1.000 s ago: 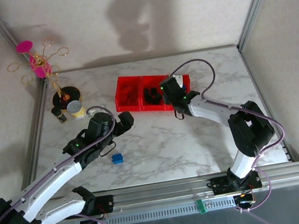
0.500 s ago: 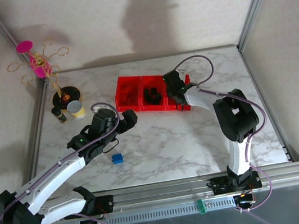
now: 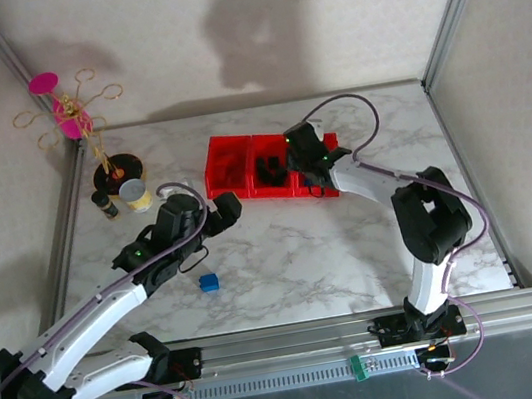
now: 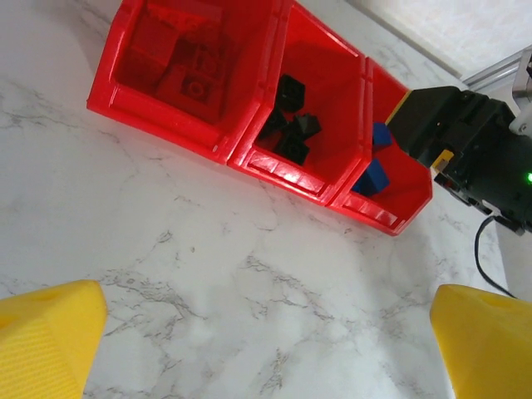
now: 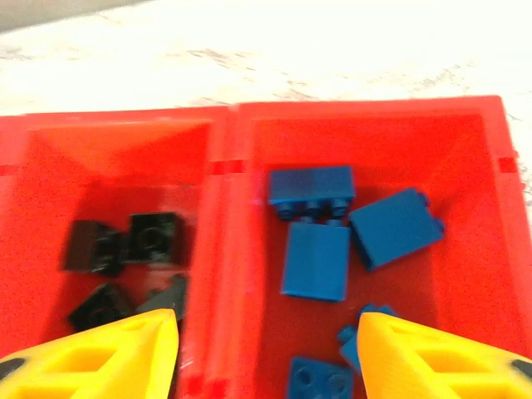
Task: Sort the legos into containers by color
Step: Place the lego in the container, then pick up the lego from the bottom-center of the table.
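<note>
1. Far left of the table (image 3: 305, 254): small jars (image 3: 124, 195) and a wire ornament (image 3: 70, 114), well apart from the bricks.
2. Left gripper (image 3: 222, 211): hovers over bare marble just short of the containers (image 3: 230, 193), released. From the left wrist, yellow fingers (image 4: 50, 332) spread to the frame's two lower corners, with nothing between them.
3. Loose blue lego (image 3: 208, 282): lies alone on the marble, near the left arm and in front of the bins, touching nothing.
4. Left bin (image 4: 158, 116): holds red legos (image 4: 179, 66), hard to count against the red plastic.
5. Middle bin (image 4: 332, 75): holds a small cluster of black legos (image 4: 291, 125), spread across its floor in the right wrist view (image 5: 125, 249).
6. Right bin (image 4: 391, 212): holds blue legos (image 5: 332, 233), several lying flat and apart on its floor.
7. Right gripper (image 3: 301, 148): hangs above the wall between the middle and right bins, released. Yellow fingers (image 5: 91, 349) wide apart, one over the black bricks and one over the blue, gripping nothing. Black body also visible from the left wrist, over the right bin.
</note>
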Robot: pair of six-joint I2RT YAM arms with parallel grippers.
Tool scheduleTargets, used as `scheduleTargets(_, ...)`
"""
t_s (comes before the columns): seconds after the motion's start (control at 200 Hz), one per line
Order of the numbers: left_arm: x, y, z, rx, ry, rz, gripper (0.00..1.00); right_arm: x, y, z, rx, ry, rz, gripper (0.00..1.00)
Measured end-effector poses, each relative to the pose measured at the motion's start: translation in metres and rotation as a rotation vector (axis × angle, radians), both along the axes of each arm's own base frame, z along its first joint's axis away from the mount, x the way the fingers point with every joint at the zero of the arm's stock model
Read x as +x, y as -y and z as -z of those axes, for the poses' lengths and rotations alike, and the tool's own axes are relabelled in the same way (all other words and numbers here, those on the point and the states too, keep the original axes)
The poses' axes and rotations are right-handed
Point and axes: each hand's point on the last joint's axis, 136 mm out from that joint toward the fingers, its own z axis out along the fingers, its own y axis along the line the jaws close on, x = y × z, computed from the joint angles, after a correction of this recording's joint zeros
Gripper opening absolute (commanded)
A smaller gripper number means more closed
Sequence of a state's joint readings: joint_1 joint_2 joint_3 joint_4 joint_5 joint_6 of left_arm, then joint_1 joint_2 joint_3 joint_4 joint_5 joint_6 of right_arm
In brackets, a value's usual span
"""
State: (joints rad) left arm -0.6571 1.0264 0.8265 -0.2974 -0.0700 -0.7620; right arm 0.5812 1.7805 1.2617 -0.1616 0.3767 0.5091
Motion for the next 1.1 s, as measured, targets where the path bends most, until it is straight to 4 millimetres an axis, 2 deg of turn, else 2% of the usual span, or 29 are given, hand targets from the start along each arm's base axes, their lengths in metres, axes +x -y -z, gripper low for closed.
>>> scheduleTargets(0.1, -0.004, -0.006, -0.007, -0.007, 0.018, -0.010, 1.00, -0.022, -0.024, -0.016, 0.020, 0.024, -0.066, 0.65)
scheduleTargets(0.18, -0.008, -0.013, -0.008, -0.001, 0.025, -0.026, 1.00, -0.043, -0.044, -0.019, 0.026, 0.026, -0.128, 0.67)
scheduleTargets(0.345, -0.019, -0.031, -0.013, 0.011, 0.041, -0.061, 1.00, -0.097, -0.089, -0.003, 0.009, -0.012, -0.279, 0.71)
scheduleTargets(0.461, -0.029, -0.043, -0.012, 0.013, 0.049, -0.085, 1.00, -0.133, -0.114, 0.011, 0.000, -0.047, -0.374, 0.73)
scheduleTargets(0.656, -0.043, -0.061, -0.004, 0.027, 0.030, -0.122, 1.00, -0.177, -0.151, 0.018, 0.029, -0.070, -0.482, 0.76)
scheduleTargets(0.751, -0.049, -0.069, -0.001, 0.034, 0.021, -0.145, 1.00, -0.200, -0.174, 0.031, 0.038, -0.086, -0.548, 0.78)
scheduleTargets(0.916, -0.060, -0.085, 0.006, 0.037, 0.011, -0.195, 1.00, -0.238, -0.205, 0.073, 0.015, -0.150, -0.646, 0.80)
scheduleTargets(1.011, -0.064, -0.094, 0.006, 0.034, 0.009, -0.228, 0.99, -0.251, -0.217, 0.089, 0.007, -0.174, -0.683, 0.81)
scheduleTargets(1.101, -0.068, -0.102, 0.005, 0.037, 0.011, -0.259, 1.00, -0.255, -0.226, 0.094, 0.011, -0.175, -0.699, 0.82)
